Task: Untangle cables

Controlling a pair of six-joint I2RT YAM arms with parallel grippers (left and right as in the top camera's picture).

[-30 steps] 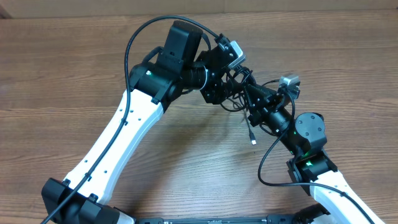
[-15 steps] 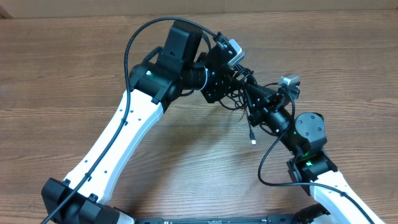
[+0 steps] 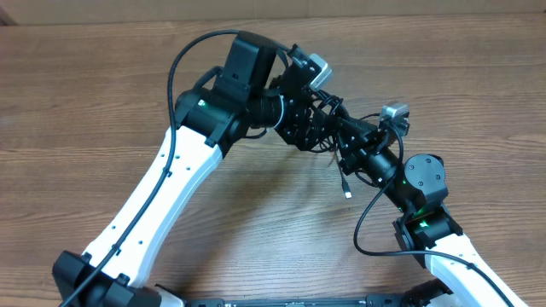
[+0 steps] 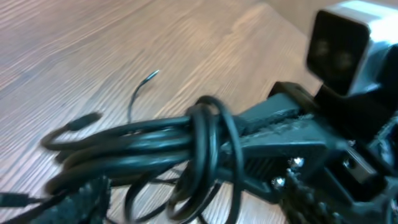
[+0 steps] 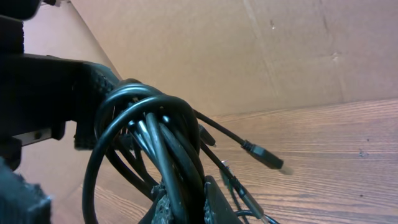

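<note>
The left gripper has shifted slightly, its jaws now spread around the knotted cables above the table. The right gripper clamps the bunch. Likely next: grip one loop and pull it free.

The left arm rises from the near left, wrist bent toward the right hand. The left hand sits just beside it, fingers apparently spread wide, though blurred. The right arm angles in, its hand pinched tight on the cables.
</note>
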